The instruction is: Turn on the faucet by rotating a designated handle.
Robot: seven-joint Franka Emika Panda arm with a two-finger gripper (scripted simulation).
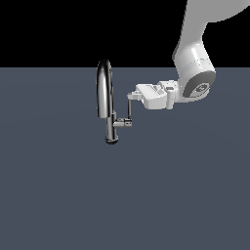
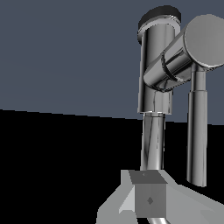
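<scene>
faucet: small chrome gooseneck standing on the dark grey surface, left of centre in the exterior view; tall arched spout, cylindrical body, round dark base.
handle: thin dark-grey rod rising from the end of a short chrome side stub. the stub juts from the faucet body toward the exterior view's right. i read the rod as upright or close to it, much thinner and shorter than the spout.
gripper: i have it lying level, fingers pointing toward the exterior view's left, tips at the top of the rod.
key relation: handle lies below the fingertips, its long axis vertical and crosswise to my approach. the spout stands further on, behind the handle along that line.
contact: in the exterior view the tips look to be touching or just beside the rod's upper end; i cannot tell which.
grip state: cannot tell how far apart the fingers are, nor whether they have hold of the rod. the wrist view shows one finger close up, with the rod beside it and not visibly pinched.
wrist view: the stub reads as a thick chrome cylinder with a flat round end.
judgement: approach looks finished or nearly so; the turn comes next, a push on the rod's top to swing it about the stub's axis.
risk: a thin rod could slip off the tips.
</scene>
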